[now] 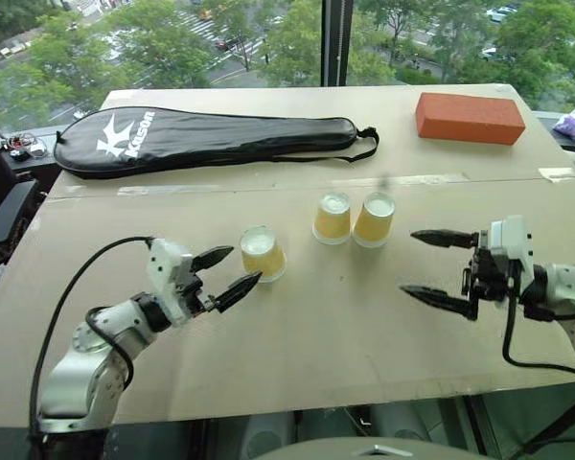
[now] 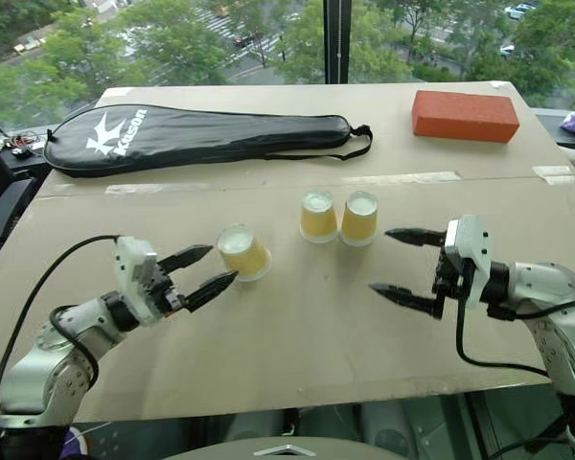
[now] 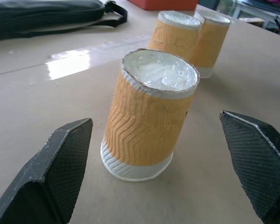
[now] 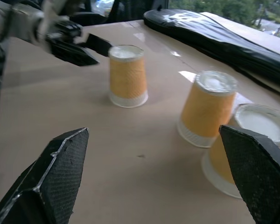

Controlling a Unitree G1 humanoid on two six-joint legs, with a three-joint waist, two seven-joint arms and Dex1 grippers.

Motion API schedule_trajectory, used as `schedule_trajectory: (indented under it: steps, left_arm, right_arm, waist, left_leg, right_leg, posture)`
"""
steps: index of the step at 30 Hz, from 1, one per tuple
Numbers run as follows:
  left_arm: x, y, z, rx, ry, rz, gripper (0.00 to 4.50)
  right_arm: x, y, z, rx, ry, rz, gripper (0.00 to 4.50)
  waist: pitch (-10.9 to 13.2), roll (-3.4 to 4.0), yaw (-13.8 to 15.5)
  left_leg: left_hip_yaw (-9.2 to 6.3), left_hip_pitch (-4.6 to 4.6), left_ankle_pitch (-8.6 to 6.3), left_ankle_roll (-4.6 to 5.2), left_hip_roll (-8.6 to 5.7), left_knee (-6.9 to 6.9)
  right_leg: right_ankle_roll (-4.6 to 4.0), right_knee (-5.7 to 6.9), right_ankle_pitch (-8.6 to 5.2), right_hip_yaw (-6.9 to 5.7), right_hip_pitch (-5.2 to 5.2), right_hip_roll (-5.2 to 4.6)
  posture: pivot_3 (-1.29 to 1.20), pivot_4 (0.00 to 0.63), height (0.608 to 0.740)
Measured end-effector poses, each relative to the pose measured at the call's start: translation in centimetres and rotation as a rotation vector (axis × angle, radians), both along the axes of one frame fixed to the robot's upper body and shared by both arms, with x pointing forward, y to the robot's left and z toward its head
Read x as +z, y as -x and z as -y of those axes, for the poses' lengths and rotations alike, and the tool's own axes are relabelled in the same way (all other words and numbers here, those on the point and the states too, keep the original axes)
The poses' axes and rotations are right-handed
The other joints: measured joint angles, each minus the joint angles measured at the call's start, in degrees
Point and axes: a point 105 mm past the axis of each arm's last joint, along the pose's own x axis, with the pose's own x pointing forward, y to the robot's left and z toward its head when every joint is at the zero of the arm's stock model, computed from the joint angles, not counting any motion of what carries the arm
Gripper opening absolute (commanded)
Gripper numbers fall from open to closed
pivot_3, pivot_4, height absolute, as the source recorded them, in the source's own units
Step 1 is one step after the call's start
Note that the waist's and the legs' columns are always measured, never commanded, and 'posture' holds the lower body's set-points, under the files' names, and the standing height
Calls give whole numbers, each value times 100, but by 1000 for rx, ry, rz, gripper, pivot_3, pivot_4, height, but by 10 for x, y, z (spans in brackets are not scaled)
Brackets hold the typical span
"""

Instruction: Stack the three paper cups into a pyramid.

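The three paper cups stand upside down on the brown table (image 1: pixel 297 335), white bases up, near the middle of the left eye view. Two of them, the middle cup (image 1: pixel 333 217) and the right cup (image 1: pixel 375 219), sit side by side, touching or nearly so, just right of center. The third cup (image 1: pixel 263 253) stands apart, left of center and a little lower in the frame.

The left gripper (image 1: pixel 226 273), at lower left, has its black fingers spread wide and empty, their tips just beside the third cup, not closed on it. The right gripper (image 1: pixel 431 268), at middle right, is likewise spread wide and holds nothing; its tips point toward the pair of cups, near but apart from them.

Across the upper part of the frame lie a black racket bag (image 1: pixel 206 139) at left and an orange brick (image 1: pixel 470 118) at upper right.
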Motion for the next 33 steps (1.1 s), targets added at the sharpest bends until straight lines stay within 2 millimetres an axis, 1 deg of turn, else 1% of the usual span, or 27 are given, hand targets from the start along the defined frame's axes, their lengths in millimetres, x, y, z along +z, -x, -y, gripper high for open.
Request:
schedule_trajectory:
  steps: [2,3,6,7,10,13,17,19,20,22,23,24,26,28,29,31,33]
  left_arm:
    - [-5,-8,3,-15,-16,-7,4500]
    - [-6,-13,4,-17,-18,-4,4244]
    - [-14,-21,9,-37,-19,-15,3366]
    - [-15,-22,10,-42,-17,-12,2823]
    - [-13,-27,12,-58,-26,11,2044]
    - [-12,-34,15,-64,-5,20,2044]
    - [-8,-36,20,-95,6,28,2044]
    - [14,-46,37,-167,25,66,2044]
    - [30,-52,47,-210,24,106,2044]
    - [48,-58,58,-243,31,144,2044]
    - [64,-66,68,-264,51,166,2044]
    - [71,-69,74,-278,56,176,2044]
    - [90,-76,93,-330,72,189,2044]
    - [104,-82,107,-370,87,189,2044]
    - [108,-85,113,-387,85,185,2044]
    - [110,-90,124,-410,94,163,2044]
    - [102,-98,134,-431,73,120,2044]
  right_arm:
    - [0,7,-2,1,-6,-13,4420]
    - [0,11,-4,-3,-8,-14,4479]
    - [-4,17,-5,-25,-10,-24,4500]
    - [-5,17,-4,-36,-11,-30,4500]
    - [-10,18,1,-81,-10,-44,4500]
    - [-14,18,6,-129,1,-42,4500]
    - [-15,16,8,-165,-10,-36,4500]
    - [-20,16,13,-220,-24,-40,4500]
    - [-22,16,15,-241,-15,-36,4500]
    - [-23,15,16,-259,-9,-31,4500]
    - [-24,14,17,-275,-14,-28,4500]
    - [-24,14,17,-280,-18,-25,4500]
    - [-24,13,18,-295,-21,-19,4500]
    - [-23,12,19,-312,-22,-15,4500]
    - [-24,12,20,-320,-21,-16,4500]
    - [-25,12,22,-337,-18,-20,4500]
    - [-26,13,24,-354,-17,-21,4500]
  waist:
    - [0,0,-9]
    - [0,-1,1]
    - [-3,-4,14]
    - [-4,-6,12]
    - [-4,-6,27]
    - [-5,-8,53]
    - [-5,-8,60]
    - [-3,-12,141]
    - [-3,-10,158]
    - [-4,-10,146]
    - [-3,-11,141]
    - [-3,-11,139]
    - [-3,-11,137]
    - [-3,-11,130]
    - [-3,-10,125]
    - [-3,-10,124]
    - [-3,-10,121]
  left_leg:
    - [-1,3,0,0,-1,1]
    - [0,0,0,0,-2,6]
    - [2,1,0,0,-2,9]
    - [1,1,0,0,-2,10]
    - [1,1,0,0,-4,11]
    - [2,0,0,0,-4,17]
    - [1,-2,0,0,-4,19]
    - [-10,-12,0,0,-4,29]
    - [-10,-11,0,0,-6,34]
    - [-7,-8,0,0,-8,38]
    - [-8,-10,0,0,-9,44]
    - [-7,-10,0,0,-10,49]
    - [-8,-9,0,0,-12,55]
    - [-9,-8,0,0,-13,59]
    - [-10,-7,0,0,-13,59]
    - [-12,-6,0,1,-13,59]
    - [-13,-7,0,1,-13,59]
  right_leg:
    - [1,0,0,7,0,-1]
    - [1,0,0,4,1,-1]
    - [2,0,0,5,6,-2]
    - [2,0,0,6,6,-2]
    - [2,0,0,6,7,-5]
    - [2,1,0,0,10,-5]
    - [7,1,3,-1,10,-4]
    - [16,1,9,-16,10,-2]
    - [18,2,10,-15,16,-3]
    - [19,1,10,-11,23,-3]
    - [20,1,10,-10,24,-2]
    - [21,1,11,-10,26,-2]
    - [23,1,12,-9,31,-2]
    - [24,1,12,-8,33,0]
    - [24,1,13,-8,34,0]
    - [24,1,13,-8,35,1]
    - [24,1,12,-8,34,3]
  posture:
    - [0,150,740]
    - [0,150,740]
    - [0,150,740]
    - [0,150,740]
    - [0,150,740]
    - [0,150,740]
    - [0,150,740]
    - [0,150,740]
    - [0,150,740]
    - [0,150,740]
    - [0,150,740]
    - [0,150,740]
    - [0,150,740]
    - [0,150,740]
    - [0,150,740]
    - [0,150,740]
    - [0,150,740]
